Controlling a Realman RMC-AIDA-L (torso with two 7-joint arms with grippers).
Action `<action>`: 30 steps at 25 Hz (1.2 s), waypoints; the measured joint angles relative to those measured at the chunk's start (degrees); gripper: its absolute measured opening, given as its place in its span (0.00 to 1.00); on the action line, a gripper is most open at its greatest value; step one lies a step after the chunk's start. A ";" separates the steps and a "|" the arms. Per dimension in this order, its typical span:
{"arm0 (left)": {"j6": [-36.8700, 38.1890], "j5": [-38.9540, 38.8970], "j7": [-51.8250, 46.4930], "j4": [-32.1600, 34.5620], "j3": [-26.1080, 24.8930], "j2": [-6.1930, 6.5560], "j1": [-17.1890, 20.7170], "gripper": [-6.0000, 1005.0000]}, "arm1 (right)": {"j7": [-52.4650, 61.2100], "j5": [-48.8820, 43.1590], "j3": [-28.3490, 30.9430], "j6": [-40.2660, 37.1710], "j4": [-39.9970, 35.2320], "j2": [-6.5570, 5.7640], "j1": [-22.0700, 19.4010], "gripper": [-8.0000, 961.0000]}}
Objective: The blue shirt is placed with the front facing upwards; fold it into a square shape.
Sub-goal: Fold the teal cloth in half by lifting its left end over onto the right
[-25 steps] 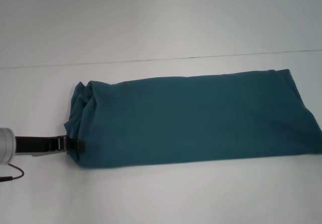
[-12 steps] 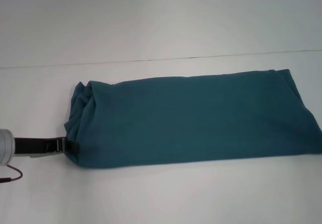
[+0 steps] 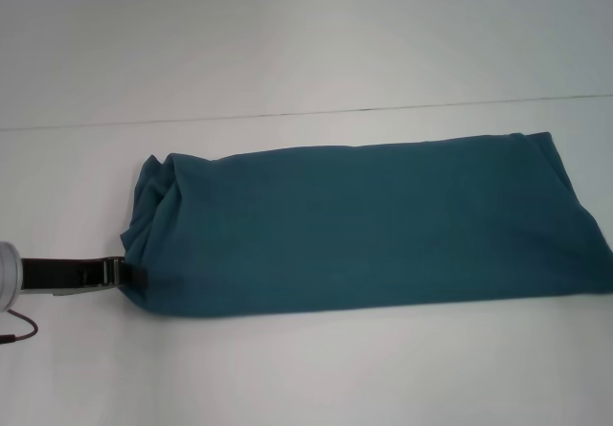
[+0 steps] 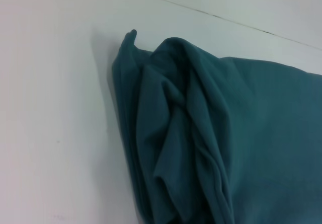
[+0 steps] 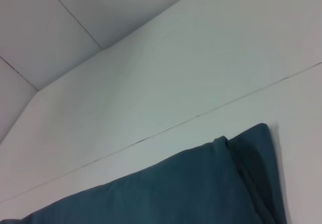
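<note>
The blue shirt [image 3: 364,225] lies folded into a long strip across the white table [image 3: 287,378], plain teal side up, with no print showing. Its left end is bunched into rumpled folds [image 4: 181,133]. My left gripper [image 3: 134,275] lies low over the table at the near corner of that left end, its black tip touching the cloth edge. The right wrist view shows the shirt's far right corner [image 5: 241,153], lying flat. My right gripper appears in no view.
A thin dark seam [image 3: 287,115] runs across the table behind the shirt. White tabletop stretches in front of the strip and to its left. The shirt's right end reaches the head view's right edge.
My left gripper has slid a little to the left along the table, so less of its tip overlaps the shirt's corner. The shirt has hardly shifted.
</note>
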 joint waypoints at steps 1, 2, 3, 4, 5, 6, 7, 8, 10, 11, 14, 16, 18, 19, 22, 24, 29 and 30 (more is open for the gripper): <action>0.09 0.02 0.00 0.02 0.01 0.00 0.02 0.05 | 0.00 0.00 0.00 0.00 0.00 0.00 0.03 0.97; 0.10 0.04 0.00 0.02 0.01 0.00 0.02 0.05 | 0.00 0.00 0.00 0.00 0.02 0.00 0.05 0.97; 0.12 0.10 0.01 0.02 0.01 0.00 0.04 0.05 | 0.01 0.00 0.00 0.00 0.04 0.00 0.08 0.97; 0.14 0.10 0.01 0.03 0.01 -0.01 0.06 0.05 | 0.01 0.00 0.00 0.00 0.06 0.00 0.10 0.97; 0.18 0.10 0.02 0.03 0.01 -0.04 0.09 0.05 | 0.02 0.00 0.00 0.00 0.06 0.00 0.10 0.97; 0.23 0.10 0.03 0.03 0.01 -0.04 0.09 0.06 | 0.02 0.00 0.00 0.00 0.07 -0.01 0.11 0.97; 0.28 0.11 0.03 0.03 0.01 -0.04 0.10 0.06 | 0.01 0.00 0.00 0.00 0.08 -0.01 0.13 0.97; 0.32 0.13 0.04 0.03 0.01 -0.05 0.10 0.06 | 0.01 0.00 0.00 0.00 0.08 -0.01 0.15 0.97; 0.33 0.17 0.06 0.03 0.01 -0.06 0.10 0.06 | 0.00 0.00 0.00 0.00 0.09 -0.01 0.19 0.97; 0.34 0.20 0.06 0.03 0.01 -0.07 0.10 0.06 | -0.01 0.00 0.00 0.00 0.09 -0.01 0.22 0.97; 0.35 0.23 0.08 0.02 0.01 -0.09 0.11 0.07 | -0.05 0.00 0.00 0.00 0.09 -0.01 0.26 0.97; 0.37 0.23 0.08 0.02 0.01 -0.09 0.11 0.07 | -0.09 0.00 0.00 0.00 0.09 -0.01 0.30 0.97; 0.41 0.23 0.08 0.02 0.01 -0.09 0.11 0.08 | -0.12 0.00 0.00 0.00 0.09 -0.01 0.32 0.97; 0.43 0.23 0.08 0.02 0.01 -0.09 0.11 0.08 | -0.12 0.00 0.00 0.00 0.09 -0.01 0.32 0.97; 0.45 0.23 0.08 0.02 -0.02 -0.04 0.11 0.08 | -0.12 0.00 0.00 0.01 0.09 -0.01 0.34 0.97; 0.45 0.23 0.08 0.02 -0.12 0.03 0.12 0.09 | -0.12 0.00 0.00 0.12 0.09 -0.01 0.34 0.97; 0.26 0.24 0.58 0.10 -1.41 0.95 0.28 0.09 | -0.11 0.00 0.00 0.68 0.63 0.23 0.43 0.97; 0.27 0.26 0.68 0.12 -1.66 1.06 0.29 0.10 | -0.09 0.00 0.00 0.68 0.64 0.37 0.44 0.97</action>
